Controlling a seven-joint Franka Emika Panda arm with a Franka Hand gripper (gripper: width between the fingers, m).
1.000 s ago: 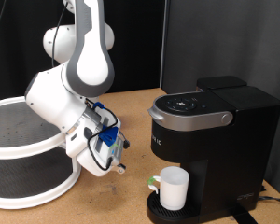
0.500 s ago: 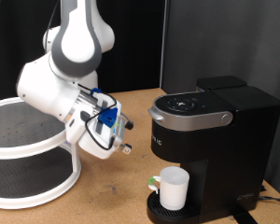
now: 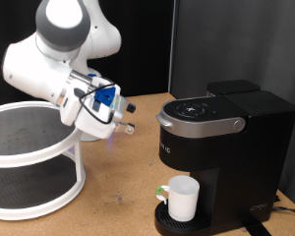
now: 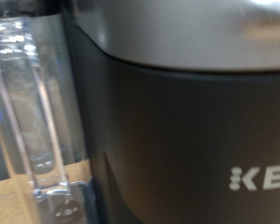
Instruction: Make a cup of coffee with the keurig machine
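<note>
The keurig machine (image 3: 221, 147) is a black box with a silver-grey lid handle (image 3: 200, 124), at the exterior view's right. The white cup (image 3: 182, 200) stands upright on its drip tray (image 3: 167, 220) under the spout. My gripper (image 3: 130, 117) hangs in the air to the left of the machine, about level with the lid, fingers apart with nothing between them. The wrist view shows the machine's black front (image 4: 177, 140) with white lettering, the silver lid edge (image 4: 168, 33) and a clear water tank (image 4: 33, 103) close up; no fingers show there.
A white round two-tier rack (image 3: 29, 157) stands at the exterior view's left, under the arm. A small green mark (image 3: 159, 192) sits on the cup's handle. The wooden table (image 3: 118, 187) lies between rack and machine. A black curtain hangs behind.
The arm has swung up and towards the exterior view's left. The gripper has risen from low above the table to about lid height. The cup and the machine have not moved.
</note>
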